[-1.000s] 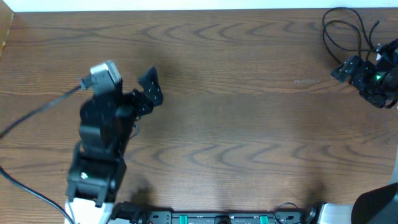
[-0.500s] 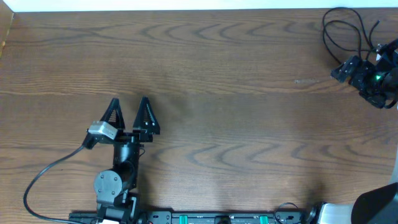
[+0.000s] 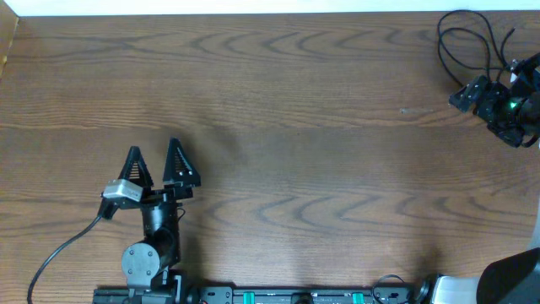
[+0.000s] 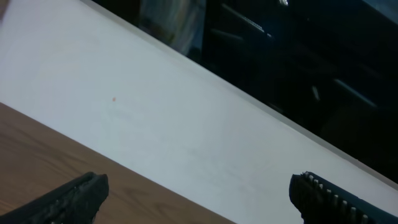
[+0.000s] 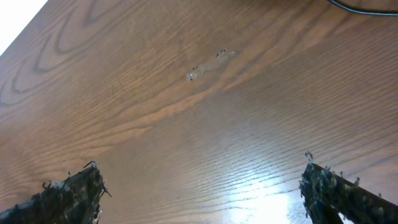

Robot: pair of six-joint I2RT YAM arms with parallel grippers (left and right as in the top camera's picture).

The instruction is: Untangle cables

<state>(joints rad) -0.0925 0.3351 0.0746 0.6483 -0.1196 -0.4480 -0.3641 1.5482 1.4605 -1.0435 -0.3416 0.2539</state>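
Thin black cables (image 3: 460, 38) lie in loops at the table's far right corner, just beyond my right arm. One strand crosses the top edge of the right wrist view (image 5: 364, 6). My right gripper (image 3: 474, 97) hangs near them at the right edge, facing left. It is open (image 5: 202, 186) over bare wood with nothing between its fingers. My left gripper (image 3: 156, 160) is far from the cables at the front left. Its jaws stand wide open (image 4: 199, 190) and empty, pointing toward the far edge.
A small pale scuff (image 3: 403, 110) marks the wood left of the right gripper (image 5: 211, 62). The left arm's own wire (image 3: 59, 249) curls toward the front left corner. A white surface (image 4: 155, 112) lies beyond the table's far edge.
The left arm has pulled back toward the front edge and straightened, so its open gripper now sits lower and further left. The right arm and the cable loops have not moved.
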